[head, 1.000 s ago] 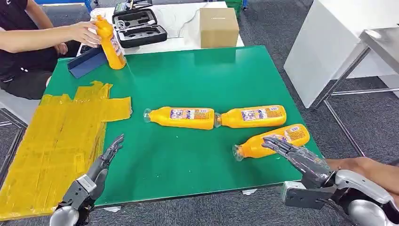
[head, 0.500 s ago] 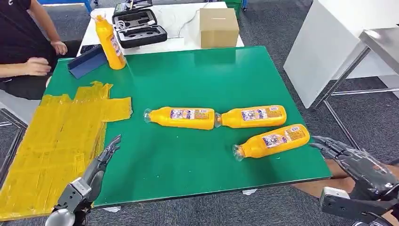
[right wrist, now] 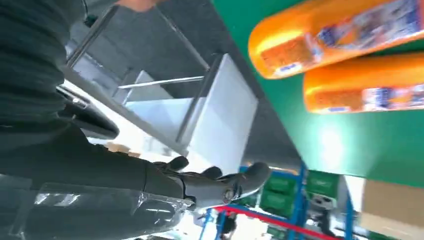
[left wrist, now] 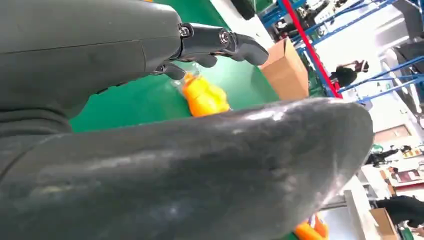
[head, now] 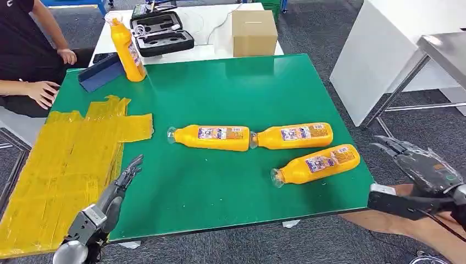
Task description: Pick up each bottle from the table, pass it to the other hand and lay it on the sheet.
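Note:
Three yellow bottles lie on the green table [head: 220,187]: one in the middle [head: 211,137], one to its right [head: 292,136], and one nearer the front right edge [head: 317,164]. Another yellow bottle [head: 127,49] stands upright at the far left. The yellow sheet [head: 66,165] covers the table's left side. My left hand [head: 112,195] hovers open at the sheet's right border, holding nothing. Off the table's right edge, my right hand [head: 420,165] is open and empty, a short way right of the nearest bottle [right wrist: 330,37].
A person [head: 22,49] sits at the far left with a hand [head: 43,92] by the table corner. A blue tray [head: 101,71] lies beside the upright bottle. A black case [head: 160,33] and cardboard box [head: 254,32] sit on the white table behind. A white cabinet [head: 384,55] stands right.
My right hand has drawn back from the nearest bottle, off the table's right edge, then risen. The person let go of the upright bottle and pulled the hand back. My left hand barely moved.

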